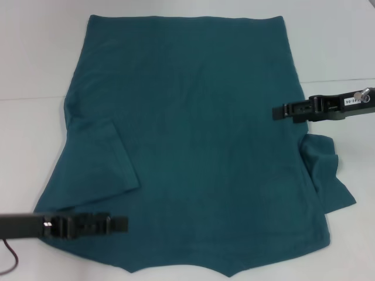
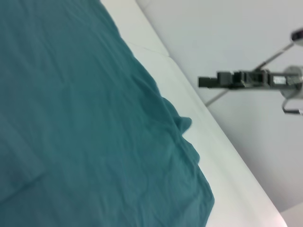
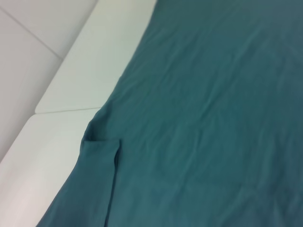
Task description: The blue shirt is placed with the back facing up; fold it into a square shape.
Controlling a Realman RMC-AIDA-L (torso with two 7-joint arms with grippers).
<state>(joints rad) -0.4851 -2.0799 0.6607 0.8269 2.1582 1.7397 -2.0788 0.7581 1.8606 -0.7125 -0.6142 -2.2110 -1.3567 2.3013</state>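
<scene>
Head view: large dark teal-blue short-sleeved knit shirt point(image 1: 193, 140) lies spread flat, plain side up, on the white table point(image 1: 35, 58), covering most of it. Its left sleeve is folded in over the body; its right sleeve sticks out, rumpled. Left gripper point(image 1: 120, 223) is over the shirt's near left corner; right gripper point(image 1: 280, 111) is at the shirt's right edge, above the sleeve. Jaw state cannot be told for either.

Left wrist view: shirt fabric, wavy edge on the table; right gripper in the air beyond the table.

Right wrist view: shirt body and folded sleeve on the table.
</scene>
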